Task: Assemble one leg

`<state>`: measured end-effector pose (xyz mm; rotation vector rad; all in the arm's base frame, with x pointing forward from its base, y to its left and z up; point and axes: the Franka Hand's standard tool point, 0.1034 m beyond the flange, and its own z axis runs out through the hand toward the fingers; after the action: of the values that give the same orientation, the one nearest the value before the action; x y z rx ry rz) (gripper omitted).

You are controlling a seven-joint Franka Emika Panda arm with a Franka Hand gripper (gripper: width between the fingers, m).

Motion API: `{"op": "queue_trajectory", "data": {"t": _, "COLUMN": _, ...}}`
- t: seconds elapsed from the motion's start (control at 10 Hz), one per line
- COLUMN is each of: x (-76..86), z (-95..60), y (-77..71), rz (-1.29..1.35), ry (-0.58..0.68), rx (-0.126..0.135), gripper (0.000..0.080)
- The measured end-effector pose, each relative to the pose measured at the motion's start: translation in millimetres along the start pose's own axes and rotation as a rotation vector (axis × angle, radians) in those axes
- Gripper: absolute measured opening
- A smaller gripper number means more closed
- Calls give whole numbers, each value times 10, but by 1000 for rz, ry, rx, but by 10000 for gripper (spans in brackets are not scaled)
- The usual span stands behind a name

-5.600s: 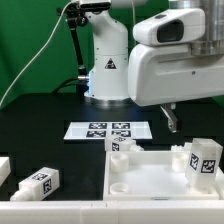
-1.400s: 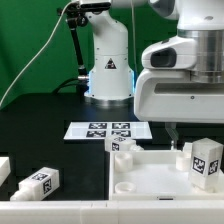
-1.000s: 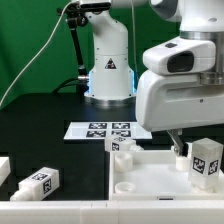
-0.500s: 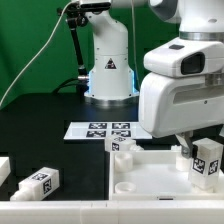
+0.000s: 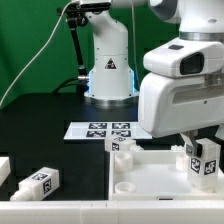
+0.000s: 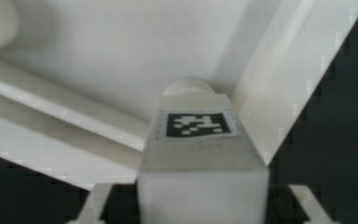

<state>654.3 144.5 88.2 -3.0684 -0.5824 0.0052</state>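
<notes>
A leg [image 5: 206, 160], a short white peg with a black-and-white tag, stands upright at the exterior view's right, on the large white square panel [image 5: 150, 178]. My gripper [image 5: 204, 149] has come down over it, one finger on each side. In the wrist view the leg [image 6: 201, 150] fills the middle, with its tag facing the camera and the panel [image 6: 78, 70] beneath it. My gripper [image 6: 202, 206] is closed on the leg: both fingers press against its sides. The top of the leg shows below the big white hand in the exterior view.
A second leg [image 5: 38, 183] lies on the black table at the front left, and another white piece [image 5: 3, 168] is at the left edge. A small white part [image 5: 121, 147] stands by the panel's far left corner. The marker board [image 5: 105, 130] lies behind it, and the robot base [image 5: 108, 70] beyond.
My gripper has moved down and a little toward the exterior view's right, and its fingers now grip the leg. The leg has turned a little, and the panel has shifted a little to the right.
</notes>
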Motion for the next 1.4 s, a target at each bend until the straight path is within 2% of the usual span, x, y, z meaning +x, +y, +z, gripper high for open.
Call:
{"op": "queue_trajectory", "data": {"t": 0.4, "x": -19, "z": 10, "y": 25, "rz": 430, "ry": 37, "rx": 21, "gripper": 282}}
{"op": "queue_trajectory", "data": {"t": 0.7, "x": -44, "z": 13, "y": 19, "rz": 846, "ry": 68, "rx": 27, "gripper": 282}}
{"op": "queue_trajectory", "data": {"t": 0.9, "x": -43, "z": 14, "y": 20, "rz": 1034, "ry": 69, "rx": 28, "gripper": 282}}
{"op": "queue_trajectory", "data": {"t": 1.0, "x": -46, "z": 14, "y": 30, "rz": 1131, "ry": 63, "rx": 40, "gripper": 282}}
{"op": "queue_trajectory", "data": {"t": 1.1, "x": -48, "z": 15, "y": 38, "rz": 1188, "ry": 56, "rx": 49, "gripper": 282}}
{"op": "queue_trajectory", "data": {"t": 1.4, "x": -50, "z": 17, "y": 36, "rz": 1152, "ry": 55, "rx": 48, "gripper": 283}}
